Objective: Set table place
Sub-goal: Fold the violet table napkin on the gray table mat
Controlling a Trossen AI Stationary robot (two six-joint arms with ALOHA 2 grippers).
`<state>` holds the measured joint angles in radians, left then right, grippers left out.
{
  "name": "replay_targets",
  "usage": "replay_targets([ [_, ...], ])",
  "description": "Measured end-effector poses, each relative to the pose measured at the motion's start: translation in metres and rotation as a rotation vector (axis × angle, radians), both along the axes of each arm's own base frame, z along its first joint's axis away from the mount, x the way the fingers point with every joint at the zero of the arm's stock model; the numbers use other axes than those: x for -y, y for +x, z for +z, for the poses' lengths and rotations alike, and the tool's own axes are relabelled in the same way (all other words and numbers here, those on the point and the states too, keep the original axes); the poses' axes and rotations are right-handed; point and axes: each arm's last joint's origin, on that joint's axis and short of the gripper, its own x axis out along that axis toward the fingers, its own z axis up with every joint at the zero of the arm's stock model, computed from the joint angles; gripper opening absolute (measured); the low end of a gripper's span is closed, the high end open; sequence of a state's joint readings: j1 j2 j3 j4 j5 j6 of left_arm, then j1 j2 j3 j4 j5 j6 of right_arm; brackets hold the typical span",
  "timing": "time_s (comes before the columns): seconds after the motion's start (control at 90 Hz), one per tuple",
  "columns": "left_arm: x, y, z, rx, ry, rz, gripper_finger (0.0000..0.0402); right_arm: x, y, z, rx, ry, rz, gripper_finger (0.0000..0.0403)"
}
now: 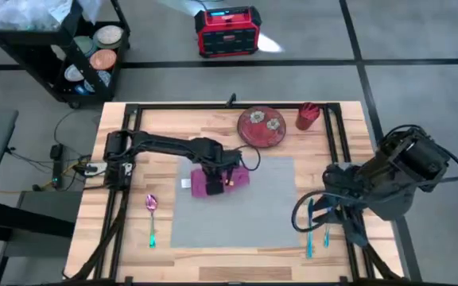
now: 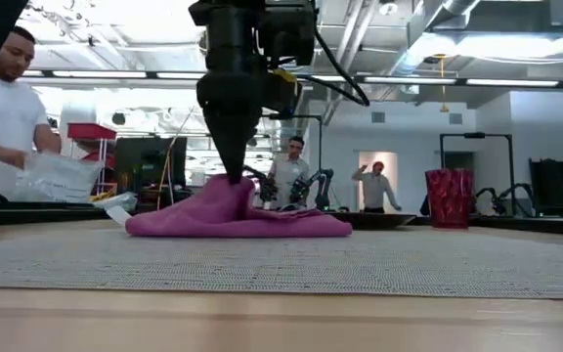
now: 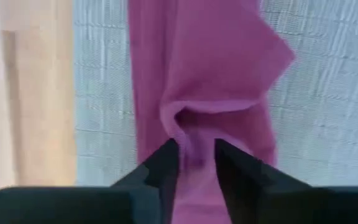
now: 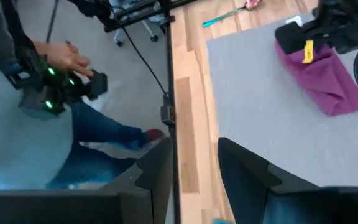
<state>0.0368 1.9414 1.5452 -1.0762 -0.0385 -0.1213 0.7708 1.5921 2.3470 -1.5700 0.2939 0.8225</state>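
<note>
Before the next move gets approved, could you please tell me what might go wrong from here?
The left gripper pinches only a small fold of the magenta napkin, so the cloth could slip free on lifting. The napkin lies bunched on the grey placemat; dragging it might shift or wrinkle the mat. The right gripper waits at the table's right edge.

The table (image 1: 141, 246) carries a grey placemat (image 1: 261, 214), plate (image 1: 261, 127), cup (image 1: 307, 117) and spoon (image 1: 152, 216).

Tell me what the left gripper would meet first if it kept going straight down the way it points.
The left gripper points straight down with its fingers pinched on a fold of the magenta napkin. Going on, it would press through that cloth onto the grey placemat directly beneath, which lies on the table.
</note>
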Motion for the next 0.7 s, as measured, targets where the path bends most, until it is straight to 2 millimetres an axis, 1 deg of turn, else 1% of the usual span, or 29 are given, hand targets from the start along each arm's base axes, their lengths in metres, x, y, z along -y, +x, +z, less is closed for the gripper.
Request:
replay_targets([
  [0.067,0.004,-0.001,0.000,-0.012,-0.005,-0.008,0.0149,-0.001,0.001,-0.002,0.001,-0.025,0.021,0.0115],
  [0.167,0.011,-0.003,0.000,-0.040,-0.005,-0.075,0.0183,-0.006,0.003,-0.009,-0.002,-0.113,0.102,0.0115],
  [0.222,0.014,-0.006,0.000,-0.073,-0.005,-0.117,0.0197,-0.009,0.005,-0.015,-0.014,-0.160,0.140,0.0115],
  [0.289,0.018,-0.004,0.000,-0.051,0.004,-0.159,0.0209,-0.012,0.007,-0.022,-0.037,-0.183,0.150,0.0115],
  [0.4,0.027,0.003,0.000,0.023,0.039,-0.240,0.0214,-0.014,0.010,-0.027,-0.057,-0.202,0.148,0.0115],
  [0.5,0.035,0.006,0.001,0.048,0.119,-0.333,0.0213,-0.013,0.011,-0.028,-0.060,-0.202,0.139,0.0115],
  [0.622,0.044,-0.002,0.004,-0.038,0.156,-0.430,0.0213,-0.014,0.010,-0.028,-0.058,-0.202,0.146,0.0115],
  [0.7,0.044,-0.007,0.002,-0.102,0.224,-0.416,0.0213,-0.014,0.009,-0.028,-0.058,-0.201,0.149,0.0115],
])
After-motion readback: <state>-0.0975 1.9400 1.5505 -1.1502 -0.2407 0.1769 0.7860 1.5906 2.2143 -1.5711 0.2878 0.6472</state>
